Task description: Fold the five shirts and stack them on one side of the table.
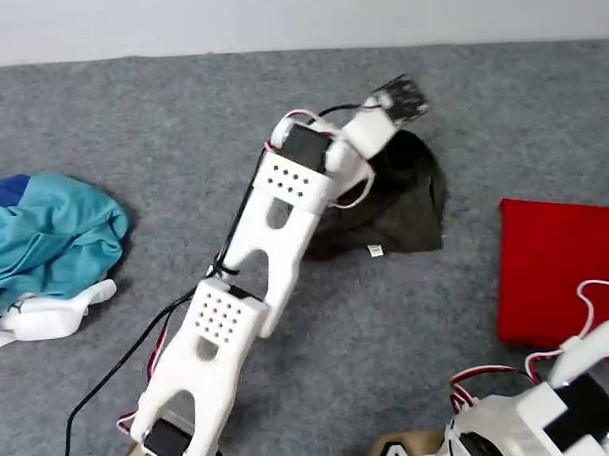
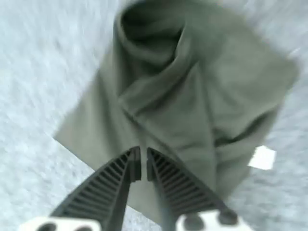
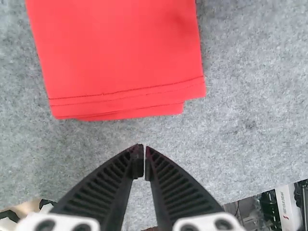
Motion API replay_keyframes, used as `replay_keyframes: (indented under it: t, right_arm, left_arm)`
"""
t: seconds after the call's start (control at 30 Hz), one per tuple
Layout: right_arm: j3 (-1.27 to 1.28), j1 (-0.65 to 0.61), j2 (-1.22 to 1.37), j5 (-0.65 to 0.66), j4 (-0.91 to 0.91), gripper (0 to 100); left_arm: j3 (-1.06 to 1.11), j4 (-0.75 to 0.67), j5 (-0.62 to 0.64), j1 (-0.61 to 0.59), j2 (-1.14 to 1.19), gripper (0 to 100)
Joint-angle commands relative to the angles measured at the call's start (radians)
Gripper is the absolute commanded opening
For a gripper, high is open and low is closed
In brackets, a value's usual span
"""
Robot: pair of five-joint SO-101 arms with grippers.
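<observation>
- Worktop (image 1: 389,355): grey, felt-like nap.
- Teal shirt (image 1: 45,237): crumpled heap, cut off at the worktop's left edge.
- Red shirt (image 1: 561,269): flat folded rectangle at the right edge, partly cut off.
- Olive shirt (image 1: 409,209): rumpled at mid-worktop, partly behind an arm.
- White shirt (image 1: 47,315): bunched under the teal shirt.
- Left hand (image 2: 143,166): ribbed fingers closed on the olive shirt.
- Right hand (image 3: 141,163): closed and empty, near the red shirt's hem.

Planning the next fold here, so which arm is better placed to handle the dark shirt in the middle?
Left. The left claw is right over the dark shirt, which lies crumpled mid-table; the right claw is off by the folded red shirt.
</observation>
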Motion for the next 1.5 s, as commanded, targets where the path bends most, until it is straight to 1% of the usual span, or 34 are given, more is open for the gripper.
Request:
replay_keyframes:
  t: [0.0, 0.2, 0.47, 0.6, 0.7, 0.83, 1.03, 1.1, 1.3, 1.47]
  right_arm:
    - [-0.005, 0.010, -0.045, 0.009, 0.038, 1.0]
    - [-0.005, 0.012, -0.050, 0.011, 0.038, 1.0]
    - [-0.005, 0.012, -0.048, 0.011, 0.038, 1.0]
    - [-0.005, 0.012, -0.048, 0.011, 0.038, 1.0]
    - [-0.005, 0.012, -0.050, 0.011, 0.038, 1.0]
    - [-0.005, 0.027, -0.047, 0.011, 0.038, 1.0]
    - [-0.005, 0.054, -0.045, 0.011, 0.038, 1.0]
    - [-0.005, 0.054, -0.050, 0.011, 0.038, 1.0]
    - [-0.006, 0.041, -0.051, 0.011, 0.038, 1.0]
    - [-0.008, 0.030, -0.051, 0.011, 0.038, 1.0]
  left_arm:
    - [-0.047, -0.020, -0.006, 0.002, 0.072, 3]
    - [-0.048, -0.009, -0.008, 0.098, 0.160, 3]
    - [-0.182, 0.077, -0.006, 0.308, 0.075, 3]
    - [-0.185, 0.078, -0.005, 0.379, 0.058, 3]
    - [-0.185, 0.078, -0.008, 0.397, 0.061, 3]
    - [-0.202, 0.078, -0.008, 0.359, 0.049, 3]
    - [-0.291, 0.071, -0.002, 0.190, 0.025, 3]
    - [-0.288, 0.043, 0.002, 0.130, 0.020, 3]
    - [-0.282, -0.071, 0.124, -0.025, 0.055, 3]
    - [-0.282, -0.098, 0.133, -0.100, 0.183, 4]
